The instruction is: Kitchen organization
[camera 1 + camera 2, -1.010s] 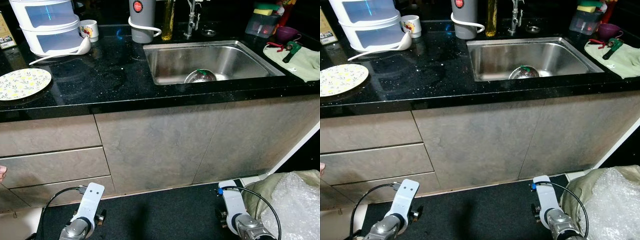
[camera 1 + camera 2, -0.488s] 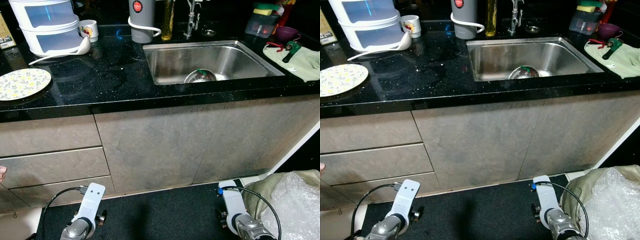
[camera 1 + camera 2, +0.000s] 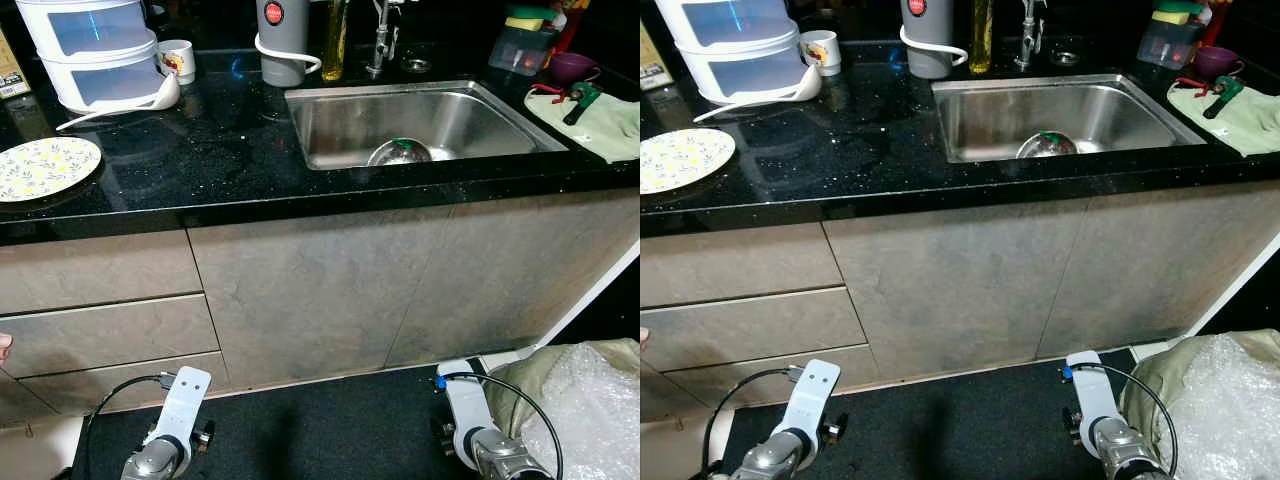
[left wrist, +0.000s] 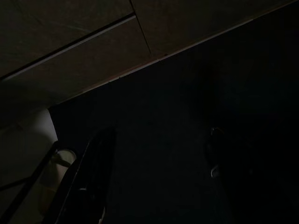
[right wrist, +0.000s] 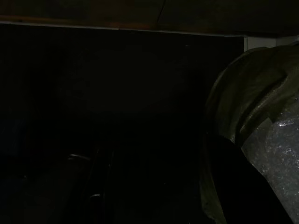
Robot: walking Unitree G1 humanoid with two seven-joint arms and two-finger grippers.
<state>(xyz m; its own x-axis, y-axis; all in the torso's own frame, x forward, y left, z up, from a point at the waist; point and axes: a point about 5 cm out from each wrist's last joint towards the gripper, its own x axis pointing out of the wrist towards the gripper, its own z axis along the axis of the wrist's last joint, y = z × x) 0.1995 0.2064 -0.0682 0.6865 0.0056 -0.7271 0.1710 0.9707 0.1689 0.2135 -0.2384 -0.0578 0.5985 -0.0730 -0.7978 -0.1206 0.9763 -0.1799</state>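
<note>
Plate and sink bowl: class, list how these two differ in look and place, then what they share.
The plate is flat and flower-patterned; the bowl is deep, shiny metal. The plate lies on the black counter at the left; the bowl sits down in the sink. Both are round dishes.

Both head cameras look forward and down from above the floor at the sink (image 3: 420, 120) and cabinet fronts (nearly identical framing). Each wrist camera, very dark, faces the floor mat (image 4: 187, 116) near the cabinets.
</note>
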